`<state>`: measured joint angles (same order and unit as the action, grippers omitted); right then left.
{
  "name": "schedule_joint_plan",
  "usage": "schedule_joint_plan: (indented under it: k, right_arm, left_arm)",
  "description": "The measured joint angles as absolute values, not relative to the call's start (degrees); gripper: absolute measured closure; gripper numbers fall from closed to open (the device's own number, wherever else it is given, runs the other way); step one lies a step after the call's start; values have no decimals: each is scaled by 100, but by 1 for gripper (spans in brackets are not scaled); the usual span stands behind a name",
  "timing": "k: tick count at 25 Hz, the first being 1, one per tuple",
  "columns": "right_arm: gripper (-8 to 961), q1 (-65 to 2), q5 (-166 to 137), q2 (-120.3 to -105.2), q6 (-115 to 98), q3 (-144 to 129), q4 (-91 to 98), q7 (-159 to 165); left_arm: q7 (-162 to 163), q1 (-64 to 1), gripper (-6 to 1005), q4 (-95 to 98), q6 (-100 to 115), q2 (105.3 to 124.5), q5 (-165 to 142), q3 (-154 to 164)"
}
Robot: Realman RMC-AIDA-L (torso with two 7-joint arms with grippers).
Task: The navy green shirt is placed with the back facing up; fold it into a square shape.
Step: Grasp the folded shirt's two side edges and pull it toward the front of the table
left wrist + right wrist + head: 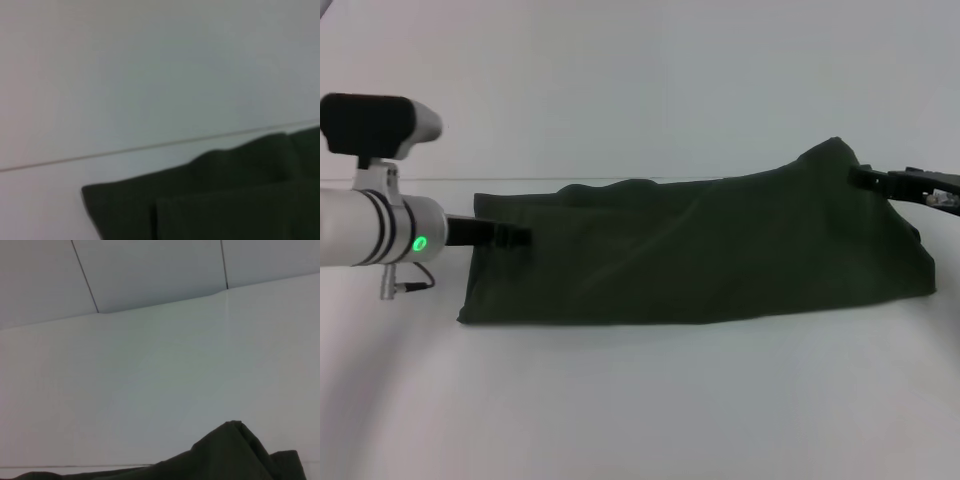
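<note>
The navy green shirt point(700, 250) lies as a long dark olive band across the white table, plain side showing. Its right end rises to a peak. My right gripper point(865, 179) comes in from the right edge and is shut on the cloth just below that peak. My left gripper point(517, 237) reaches in from the left, low over the shirt's left end, and touches or overlaps the cloth there. In the left wrist view only a folded corner of the shirt point(220, 200) shows. The right wrist view catches the raised peak of the shirt point(235, 450).
The white table point(640, 400) extends in front of the shirt and behind it. A thin seam point(450, 180) runs across the table behind the shirt. The left arm's white wrist with a green light point(380, 225) fills the left side.
</note>
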<state>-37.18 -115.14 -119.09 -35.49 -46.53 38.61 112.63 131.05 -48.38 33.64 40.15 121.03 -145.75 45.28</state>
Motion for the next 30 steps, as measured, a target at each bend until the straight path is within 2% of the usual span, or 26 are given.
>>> schedule_joint_plan:
  k: [2,7,11,12,13,16,19,24,30]
  right_arm:
    - [11,-3718,-11514,-11910,-3542,-4650,3852,11261]
    - [22,-3716,-11514,-11900,-3556,-4658,3809,11229]
    - [31,-3650,-11533,-11847,-3709,-4657,3801,11236]
    - [33,-3570,-11648,-11755,-3970,-4642,3862,11325]
    - [35,-3570,-11648,-11755,-3970,-4642,3862,11325]
    - [42,-3363,-11938,-11594,-4500,-4614,4205,11614]
    - [48,-3136,-12048,-11515,-4858,-4595,4555,11799]
    - [59,-2905,-12149,-11504,-4959,-4584,4785,11921]
    - [72,-2936,-12718,-11528,-4979,-4583,4779,11969]
  left_arm:
    - [13552,-4442,436,4271,4532,12263,-14642,4605]
    - [13900,-4201,437,4784,5190,12309,-14941,4707]
    - [13742,-3778,439,5199,5185,12429,-15066,5228]
    - [13766,-3678,439,5285,5184,12429,-15062,5343]
    - [13809,-3597,439,5367,5227,12425,-15059,5402]
    - [13862,-3317,440,5767,5389,12413,-15056,5476]
    - [13854,-3135,441,6026,5454,12416,-15029,5585]
    - [13853,-3153,442,5903,5575,12410,-15026,5755]
    - [13853,-3261,444,5698,5528,12405,-15050,5927]
